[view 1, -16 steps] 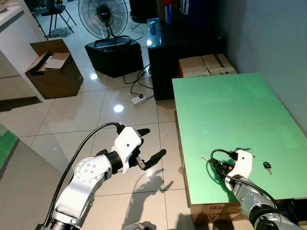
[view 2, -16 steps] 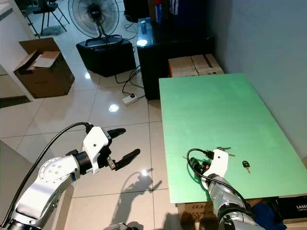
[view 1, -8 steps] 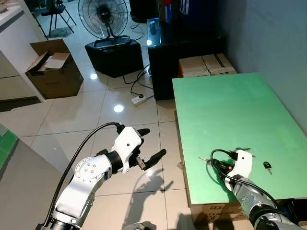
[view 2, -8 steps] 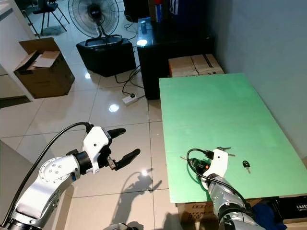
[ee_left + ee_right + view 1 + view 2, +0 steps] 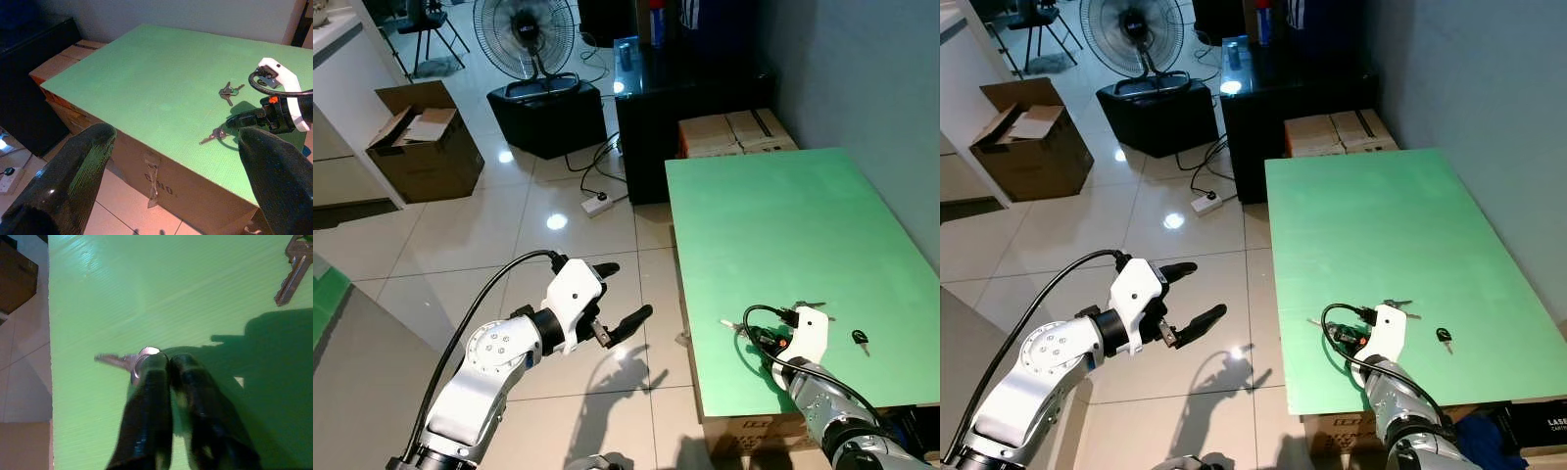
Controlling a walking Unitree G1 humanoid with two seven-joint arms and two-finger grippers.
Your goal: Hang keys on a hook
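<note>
The right gripper (image 5: 168,363) is low on the green table (image 5: 773,215), near its front edge, and its two black fingers are pinched tight on the ring of a key (image 5: 128,361). The key lies flat and sticks out past the fingertips, pointing toward the table's left edge. The left gripper (image 5: 622,294) hangs wide open over the floor, well away from the table, so the right arm is much nearer; another bunch of keys (image 5: 228,91) lies further in on the table, and I see no hook.
</note>
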